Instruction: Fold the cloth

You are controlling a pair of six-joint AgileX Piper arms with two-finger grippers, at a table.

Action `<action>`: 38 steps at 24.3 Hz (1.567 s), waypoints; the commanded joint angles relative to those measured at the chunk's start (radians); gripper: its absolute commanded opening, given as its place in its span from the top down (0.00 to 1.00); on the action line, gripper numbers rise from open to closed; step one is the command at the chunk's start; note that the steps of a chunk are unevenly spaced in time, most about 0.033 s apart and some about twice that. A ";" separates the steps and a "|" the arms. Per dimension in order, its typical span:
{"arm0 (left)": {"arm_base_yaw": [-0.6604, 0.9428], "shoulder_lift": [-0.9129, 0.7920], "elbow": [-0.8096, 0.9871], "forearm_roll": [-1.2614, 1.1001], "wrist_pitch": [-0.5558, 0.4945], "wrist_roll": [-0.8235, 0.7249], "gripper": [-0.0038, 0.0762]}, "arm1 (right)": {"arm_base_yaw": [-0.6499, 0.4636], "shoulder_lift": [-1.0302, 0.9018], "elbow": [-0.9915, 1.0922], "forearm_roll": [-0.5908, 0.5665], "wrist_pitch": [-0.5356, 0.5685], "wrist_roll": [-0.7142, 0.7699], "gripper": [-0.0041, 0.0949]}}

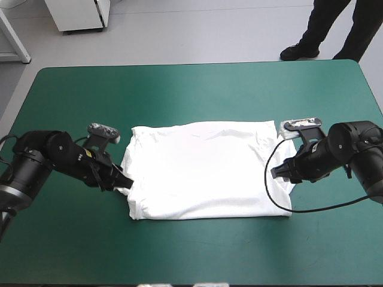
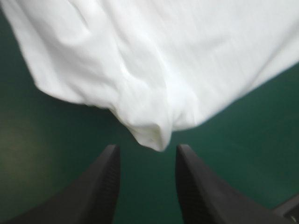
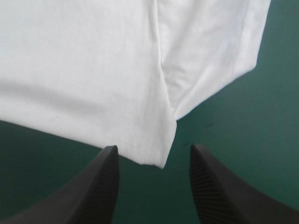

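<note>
T-shirt (image 1: 203,170) white, lying flat at middle of teal-green table (image 1: 197,84), drawn into broad rectangle, long side across table. Surface mostly smooth; creases and overlapping layers along both short edges. My left gripper (image 1: 124,181) at shirt's left edge: fingers (image 2: 105,186) apart, bunched fold of cloth on table well below them, not pinched. My right gripper (image 1: 276,173) at shirt's right edge: fingers (image 3: 105,186) apart too, layered corner on table well below tips, nothing clamped.
</note>
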 commanded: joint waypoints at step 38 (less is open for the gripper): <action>0.041 0.583 -0.223 0.094 -0.186 -0.113 0.91 | 0.001 -0.029 -0.173 0.000 -0.021 0.000 0.49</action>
